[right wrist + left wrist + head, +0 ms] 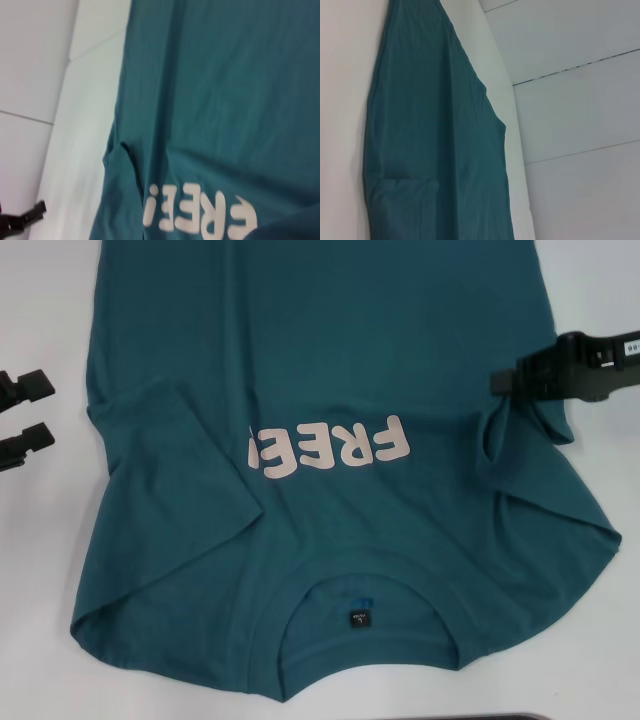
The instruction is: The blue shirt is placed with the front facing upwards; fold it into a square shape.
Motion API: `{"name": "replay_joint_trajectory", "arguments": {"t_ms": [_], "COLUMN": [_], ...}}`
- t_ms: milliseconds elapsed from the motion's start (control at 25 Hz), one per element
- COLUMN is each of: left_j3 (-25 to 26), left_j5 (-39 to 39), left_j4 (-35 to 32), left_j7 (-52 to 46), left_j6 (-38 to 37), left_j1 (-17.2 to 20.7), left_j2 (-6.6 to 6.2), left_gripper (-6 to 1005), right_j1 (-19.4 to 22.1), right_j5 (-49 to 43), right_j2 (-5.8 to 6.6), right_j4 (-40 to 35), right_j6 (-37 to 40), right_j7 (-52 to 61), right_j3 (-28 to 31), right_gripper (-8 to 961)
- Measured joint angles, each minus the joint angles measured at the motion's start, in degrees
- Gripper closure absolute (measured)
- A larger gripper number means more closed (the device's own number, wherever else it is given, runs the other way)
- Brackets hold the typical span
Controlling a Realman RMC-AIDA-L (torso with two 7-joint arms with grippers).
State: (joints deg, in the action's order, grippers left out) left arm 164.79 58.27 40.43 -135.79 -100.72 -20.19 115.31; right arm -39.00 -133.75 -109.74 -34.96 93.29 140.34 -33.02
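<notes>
Blue shirt [330,370] spread front-up across the white table [40,540], collar near, hem far, pale "FREE" lettering [330,452] across the chest. Left sleeve folded inward over the body, covering none of the letters. Left gripper [22,418] just off the shirt's left edge over bare table, fingers [30,387] apart and empty. Right gripper [512,380] above the bunched right sleeve, clamped on cloth.
</notes>
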Motion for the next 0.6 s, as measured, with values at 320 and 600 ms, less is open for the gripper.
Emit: {"name": "replay_joint_trajectory", "arguments": {"t_ms": [320, 600], "left_j3": [0.0, 0.0], "left_j5": [0.0, 0.0], "left_j4": [0.0, 0.0], "left_j7": [0.0, 0.0], "left_j6": [0.0, 0.0], "left_j1": [0.3, 0.3], "left_j2": [0.00, 0.00], "left_gripper": [66, 68], "right_j1": [-0.6, -0.5], "right_j5": [1.9, 2.1], "right_j2": [-0.64, -0.66], "right_j4": [0.2, 0.2], "right_j6": [-0.4, -3.3], "right_j7": [-3.2, -2.9], "right_j3": [-0.3, 0.1], "right_gripper": [605, 376]}}
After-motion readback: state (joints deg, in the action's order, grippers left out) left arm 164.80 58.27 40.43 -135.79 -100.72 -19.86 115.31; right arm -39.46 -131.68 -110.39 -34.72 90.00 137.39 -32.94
